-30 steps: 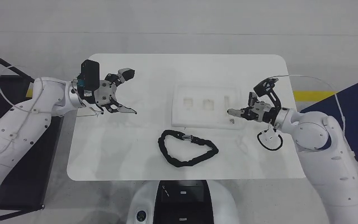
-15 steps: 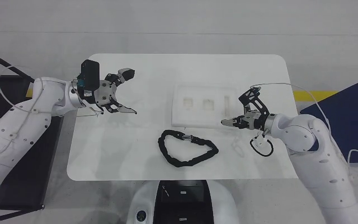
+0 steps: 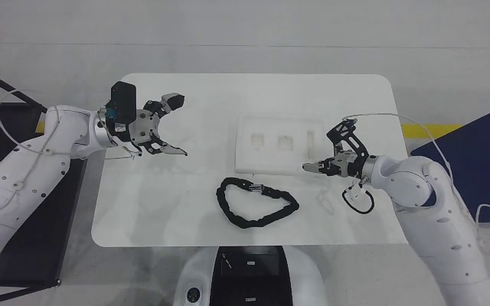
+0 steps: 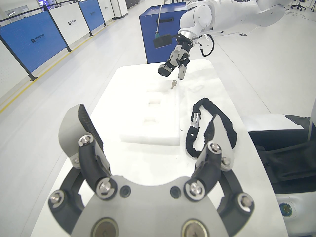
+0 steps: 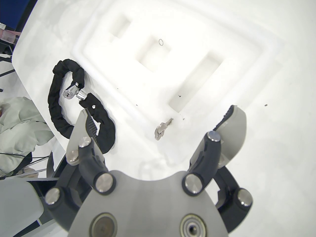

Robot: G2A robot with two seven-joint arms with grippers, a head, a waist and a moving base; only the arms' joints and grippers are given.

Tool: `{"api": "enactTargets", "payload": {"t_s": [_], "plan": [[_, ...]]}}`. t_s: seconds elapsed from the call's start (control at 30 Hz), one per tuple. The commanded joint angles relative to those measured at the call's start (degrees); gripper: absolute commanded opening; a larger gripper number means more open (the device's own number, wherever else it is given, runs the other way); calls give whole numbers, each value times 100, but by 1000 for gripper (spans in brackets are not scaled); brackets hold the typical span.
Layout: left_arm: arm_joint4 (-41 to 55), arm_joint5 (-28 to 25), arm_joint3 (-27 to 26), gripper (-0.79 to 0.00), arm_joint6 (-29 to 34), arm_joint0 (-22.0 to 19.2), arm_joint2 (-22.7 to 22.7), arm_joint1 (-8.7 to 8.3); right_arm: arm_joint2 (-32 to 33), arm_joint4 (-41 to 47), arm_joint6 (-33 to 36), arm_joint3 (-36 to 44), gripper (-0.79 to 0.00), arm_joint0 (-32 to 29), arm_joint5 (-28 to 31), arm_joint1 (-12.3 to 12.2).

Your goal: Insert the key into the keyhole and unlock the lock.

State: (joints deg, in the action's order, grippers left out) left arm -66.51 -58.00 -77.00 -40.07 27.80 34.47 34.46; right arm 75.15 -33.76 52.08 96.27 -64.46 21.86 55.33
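- Grey metal and black pads: the right end effector (image 5: 159,113) is open and holds nothing. It hangs just over the key (image 5: 161,129) without touching it.
- The left end effector (image 3: 180,126) is also open and empty. It hovers over the counter's (image 3: 153,206) left part, well apart from both key and lock.
- The key lies flat on the foam tray's (image 3: 245,157) rim, at the tray corner nearest the counter's right edge and front edge.
- Its long axis runs slantwise across that corner. The head is toward the right end effector and the blade points inward, at the end of the tray's narrow slot recess.
- The lock (image 3: 256,203), a black sleeved chain closed in a loop, lies on the counter between the tray and the front edge.
- Its chrome barrel (image 5: 70,94) lies on its side at the loop's tray side, long axis about level with the counter. The round keyhole (image 5: 66,95) face shows at one end of it.
- Progress, as I judge it: the task has hardly begun. The key is not yet gripped and the lock looks shut.
- Left to do: pinch the key by its head, carry it to the barrel, line the blade with the barrel's axis, push in and turn.
- The lock may need steadying by the left end effector.
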Motion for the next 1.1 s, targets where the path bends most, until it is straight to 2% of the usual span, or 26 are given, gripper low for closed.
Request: {"api": "enactTargets", "payload": {"t_s": [0.0,0.23,0.37,0.5,0.57,0.63,0.7,1.07], "plan": [[0,0,0,0,0,0,0,0,-13,-245,-1,102,0,-52,-263,-4],[0,0,0,0,0,0,0,0,20,-835,474,1001,0,-324,-1211,-38],[0,0,0,0,0,0,0,0,-45,-614,993,1210,0,-323,-1751,-24],[0,0,0,0,0,0,0,0,-160,-634,1182,1275,0,-225,-1940,-10],[0,0,0,0,0,0,0,0,-207,-632,1209,1259,-203,-198,-2078,0],[0,0,0,0,0,0,0,0,-262,-674,1223,1266,-320,-167,-2145,8],[0,0,0,0,0,0,0,0,-320,-735,1263,1264,-400,-133,-2258,17],[0,0,0,0,0,0,0,0,-502,-872,1527,1025,-477,153,-2664,60]]}}
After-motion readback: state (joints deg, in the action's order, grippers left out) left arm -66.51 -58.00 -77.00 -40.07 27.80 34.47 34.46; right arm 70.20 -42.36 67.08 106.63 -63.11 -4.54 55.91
